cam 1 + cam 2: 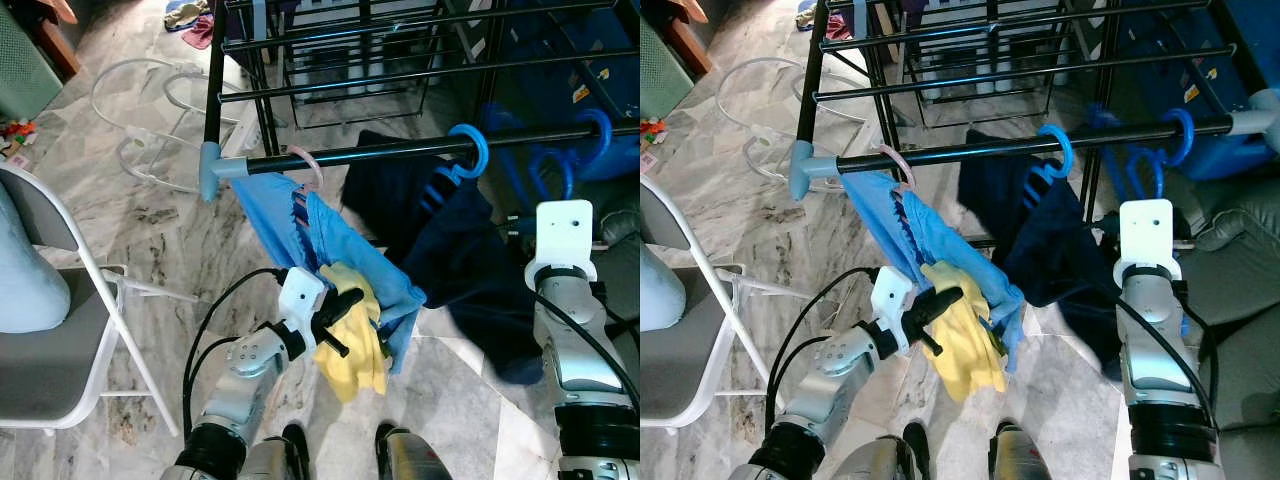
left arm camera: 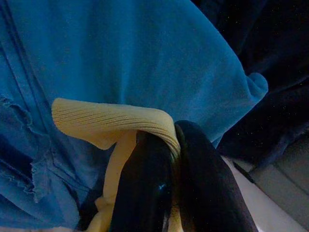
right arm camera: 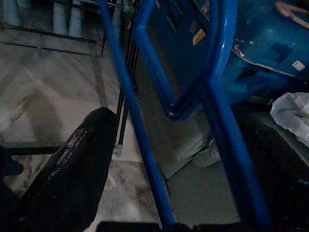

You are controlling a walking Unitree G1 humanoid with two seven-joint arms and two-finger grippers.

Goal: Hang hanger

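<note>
A black rail (image 1: 400, 150) of the drying rack crosses in front of me. On it hang a light blue garment (image 1: 340, 240) from a pink hanger hook (image 1: 310, 160) and a dark navy garment (image 1: 470, 250) from a blue hanger hook (image 1: 470, 150). My left gripper (image 1: 345, 305) is shut on a yellow cloth (image 1: 355, 340) that lies against the light blue garment; its ribbed edge is pinched between the fingers (image 2: 145, 183). One more blue hanger hangs at the rail's right end. My right gripper (image 3: 183, 118) is raised just below it, open, with the blue hanger's bars (image 3: 212, 92) running between its fingers.
A grey folding chair (image 1: 60, 330) stands at my left. White hoops (image 1: 150, 100) lie on the marble floor behind it. Further rack rails (image 1: 400, 40) run behind the front rail. A blue container (image 1: 600, 60) sits at the back right.
</note>
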